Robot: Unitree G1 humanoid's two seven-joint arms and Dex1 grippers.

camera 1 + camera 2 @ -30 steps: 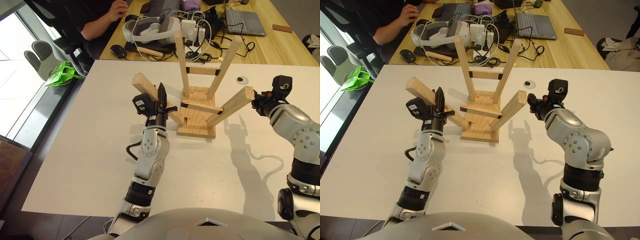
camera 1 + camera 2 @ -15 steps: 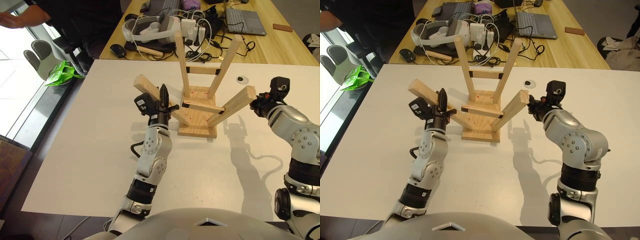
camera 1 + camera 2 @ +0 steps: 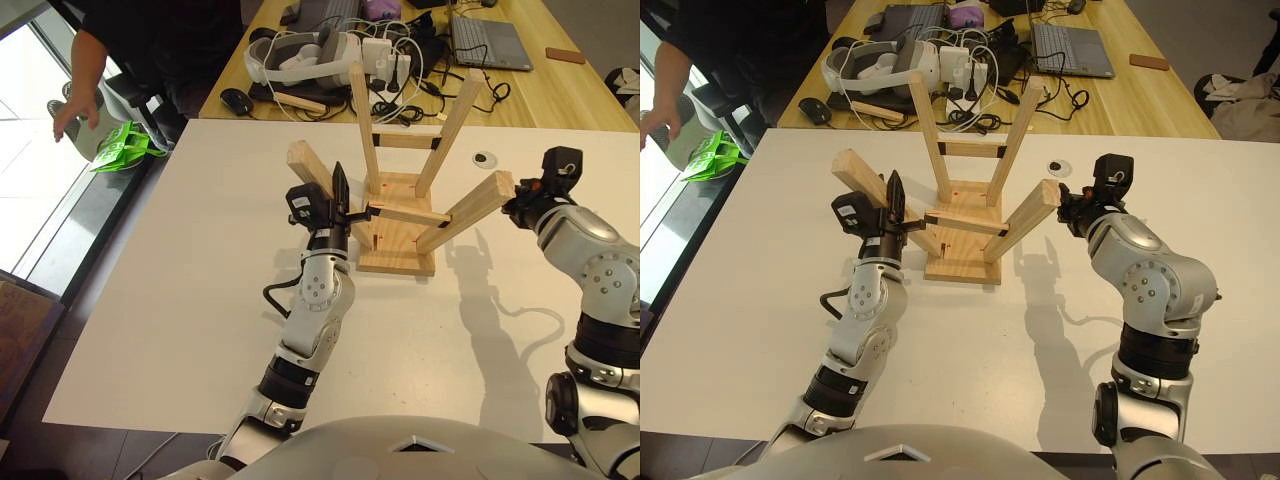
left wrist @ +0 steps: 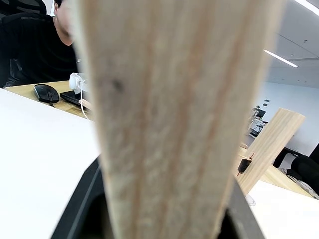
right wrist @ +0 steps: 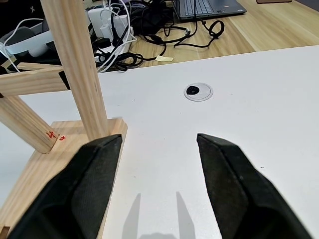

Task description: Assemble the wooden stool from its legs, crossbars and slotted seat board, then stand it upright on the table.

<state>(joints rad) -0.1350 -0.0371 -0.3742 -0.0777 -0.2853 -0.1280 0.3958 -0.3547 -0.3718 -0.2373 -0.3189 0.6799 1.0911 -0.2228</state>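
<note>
Red handwritten marks (image 5: 52,135) on pale slotted wooden seat board (image 5: 45,174), illegible. Left gripper (image 3: 342,200) clamped on slanted pale wooden leg (image 3: 305,160). Right gripper (image 5: 158,142) fingers apart, just beside opposite slanted leg (image 3: 470,205) tip.

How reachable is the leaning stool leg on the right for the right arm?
Probably reachable: the right end effector is open and close beside the upper end of that leg, with nothing visible between them.

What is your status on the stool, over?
Left tool shut on near-left leg. Right tool open beside near-right leg tip. Stool upside down on seat board. Cable grommet beyond right tool.
</note>
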